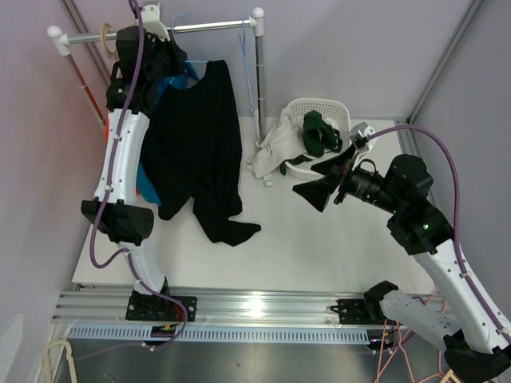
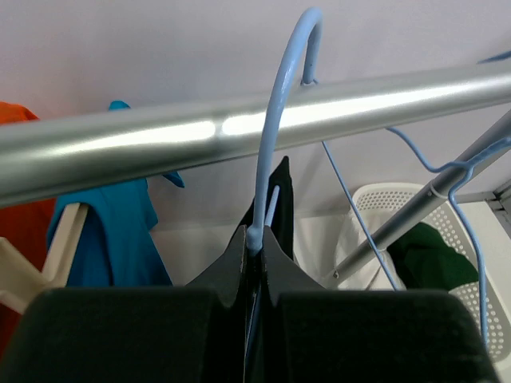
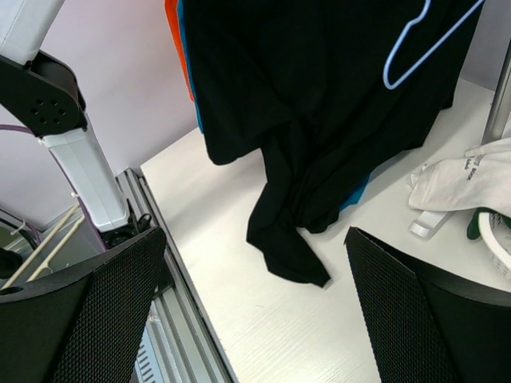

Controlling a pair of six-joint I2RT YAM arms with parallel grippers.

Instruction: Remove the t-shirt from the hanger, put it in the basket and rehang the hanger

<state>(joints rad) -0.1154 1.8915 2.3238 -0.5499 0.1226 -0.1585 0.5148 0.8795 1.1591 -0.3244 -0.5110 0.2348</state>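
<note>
Black t-shirt (image 1: 196, 144), top view: hangs from the metal rail (image 1: 207, 26) at the back left, lower hem trailing onto the white table (image 1: 319, 247). Left gripper (image 1: 169, 54) is up at the rail, right at the shirt's collar; jaws not readable from here. Left arm (image 1: 120, 159) stands tall from its base and reaches back to the rail, beside the shirt's left edge. Right gripper (image 1: 314, 191) is high over the table, well apart from the shirt to its right, jaws spread wide, nothing in them, pointing left. Right arm (image 1: 431, 239) is bent at the elbow. White basket (image 1: 339, 108) sits behind it with a green cloth (image 1: 319, 134) inside and a white cloth (image 1: 275, 148) draped over its rim.

Left wrist view: jaws clamped tight on the neck of the light-blue hanger (image 2: 279, 112), whose hook sits over the rail. Black shirt fabric shows just behind the fingertips. Teal garment (image 2: 120, 231) hangs to the left.

Right wrist view: shirt fills the upper centre, hem tip on the table ahead of the wide-open fingers (image 3: 88, 319). An empty blue hanger (image 3: 423, 48) hangs in front of the shirt.
</note>
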